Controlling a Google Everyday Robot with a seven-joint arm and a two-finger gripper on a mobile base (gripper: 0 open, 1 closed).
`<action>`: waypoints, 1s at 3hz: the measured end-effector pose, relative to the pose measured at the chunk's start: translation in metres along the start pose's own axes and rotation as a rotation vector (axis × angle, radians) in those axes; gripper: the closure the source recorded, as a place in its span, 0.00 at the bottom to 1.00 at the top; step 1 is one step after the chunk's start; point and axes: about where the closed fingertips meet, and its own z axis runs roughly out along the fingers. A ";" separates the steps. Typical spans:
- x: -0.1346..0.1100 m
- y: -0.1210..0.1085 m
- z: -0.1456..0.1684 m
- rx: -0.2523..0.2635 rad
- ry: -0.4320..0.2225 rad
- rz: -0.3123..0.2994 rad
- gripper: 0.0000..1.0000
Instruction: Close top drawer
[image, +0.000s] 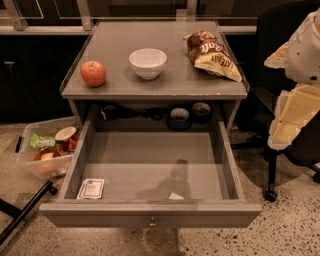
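The top drawer (150, 214) of the grey cabinet is pulled far out toward me. Its flat grey front faces the bottom of the view, with a small round metal knob (151, 221) at its centre. Inside lie a small white packet (91, 188) at the front left and a small white scrap (176, 196) near the front wall. My gripper (284, 131) hangs at the right edge of the view, beside the drawer's right wall, above floor level and apart from the drawer. It touches nothing.
On the cabinet top (120, 85) are a red apple (93, 73), a white bowl (147, 62) and a chip bag (212, 55). Two round objects lie inside the drawer, at its back. A plastic bin (45, 150) with food sits on the floor at left. A black chair (272, 165) stands at right.
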 end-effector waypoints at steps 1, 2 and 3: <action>0.000 0.000 0.000 0.000 0.000 0.000 0.00; 0.002 0.001 0.000 0.030 -0.002 0.009 0.00; 0.000 0.015 0.025 0.029 -0.052 0.054 0.00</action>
